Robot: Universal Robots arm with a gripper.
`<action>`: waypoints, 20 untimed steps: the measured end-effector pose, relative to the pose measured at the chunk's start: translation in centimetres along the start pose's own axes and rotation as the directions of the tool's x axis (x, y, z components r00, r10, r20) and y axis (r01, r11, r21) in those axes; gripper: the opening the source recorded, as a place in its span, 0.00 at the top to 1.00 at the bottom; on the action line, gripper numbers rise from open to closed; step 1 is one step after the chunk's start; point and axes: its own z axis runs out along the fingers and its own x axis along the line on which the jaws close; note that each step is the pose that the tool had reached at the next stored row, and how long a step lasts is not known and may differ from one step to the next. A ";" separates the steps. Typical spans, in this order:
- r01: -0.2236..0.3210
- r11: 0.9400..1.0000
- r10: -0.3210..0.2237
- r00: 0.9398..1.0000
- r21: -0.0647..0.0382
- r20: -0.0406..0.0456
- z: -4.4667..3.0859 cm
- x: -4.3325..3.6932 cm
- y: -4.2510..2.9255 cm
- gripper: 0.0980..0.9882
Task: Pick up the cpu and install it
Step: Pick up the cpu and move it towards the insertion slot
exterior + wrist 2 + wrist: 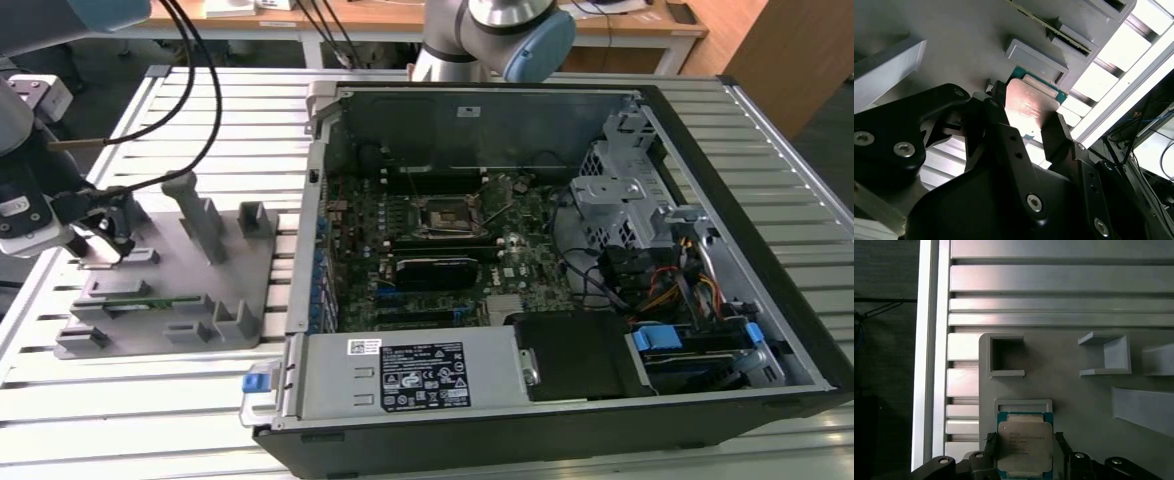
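The cpu (1025,442), a square chip with a silvery top plate and a thin green edge, sits at a grey nest block (1023,405) on the fixture plate (1074,390). My gripper (1025,442) straddles it, one black fingertip (991,444) pressed against each side. In the second wrist view the cpu (1026,102) lies between the same two fingers (1054,131) of the gripper (1026,107). I cannot tell whether the chip is lifted off the nest. In the exterior view the gripper (100,250) hangs over the plate's far left part.
The grey fixture plate (174,290) carries several upright blocks and posts (200,215) and a green-edged module (140,300). On the exterior view's right lies the open computer case (534,260) with the motherboard socket (443,215), cables and a drive cage (621,190).
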 end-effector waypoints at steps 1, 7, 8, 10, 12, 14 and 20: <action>0.000 1.000 0.000 1.000 0.000 0.000 -0.05 0.00 0.01 0.52; 0.000 1.000 0.000 1.000 -0.001 0.000 -0.42 0.00 0.03 0.52; 0.000 1.000 0.000 1.000 -0.001 0.000 -0.48 0.00 0.04 0.52; 0.000 1.000 0.000 1.000 -0.001 0.000 -0.58 0.00 0.05 0.52; 0.000 1.000 0.000 1.000 -0.001 0.000 -0.71 0.00 0.06 0.52; 0.000 1.000 0.000 1.000 -0.001 0.000 -0.87 0.01 0.07 0.52; 0.000 1.000 0.000 1.000 -0.001 0.000 -1.32 0.00 0.11 0.52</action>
